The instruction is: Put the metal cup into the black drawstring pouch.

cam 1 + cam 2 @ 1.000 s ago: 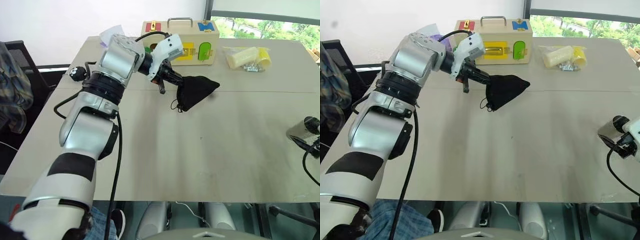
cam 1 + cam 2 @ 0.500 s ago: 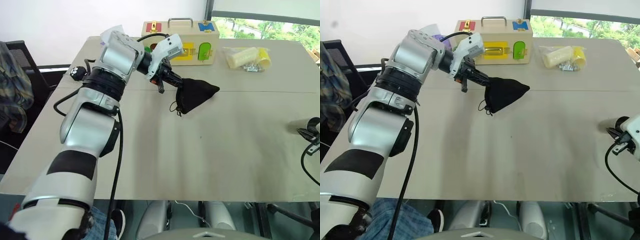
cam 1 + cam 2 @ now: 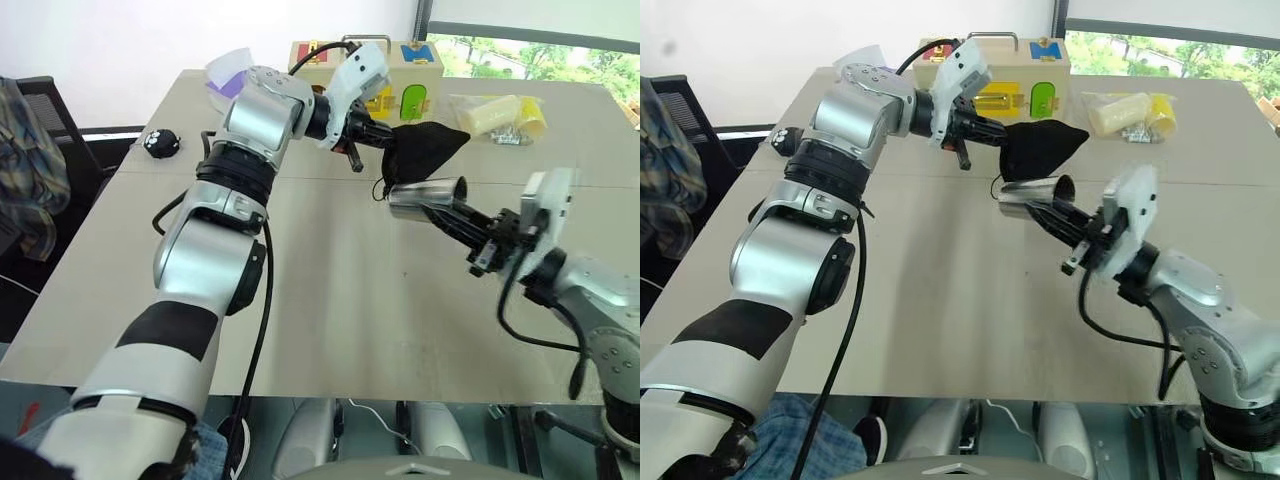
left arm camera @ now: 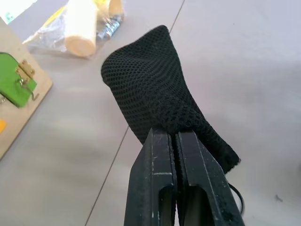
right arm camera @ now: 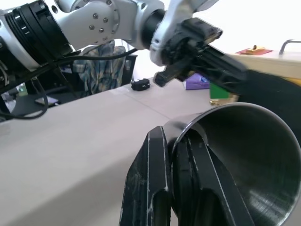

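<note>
Metal cup (image 3: 427,194) lying sideways, right fingers (image 5: 162,188) pinching rim; left fingers (image 4: 162,188) pinching pouch (image 3: 425,147).

**Open table in front, clutter along the far edge**

The near and middle table (image 3: 330,300) lies bare, giving a gripper free passage. Held above its middle, the black drawstring pouch (image 3: 425,148) and the metal cup (image 3: 425,196) just beneath it crowd that air. A wooden latch box (image 3: 405,85) and a wrapped yellow roll (image 3: 487,113) block the far edge, a small black toy (image 3: 159,142) the left edge.
</note>
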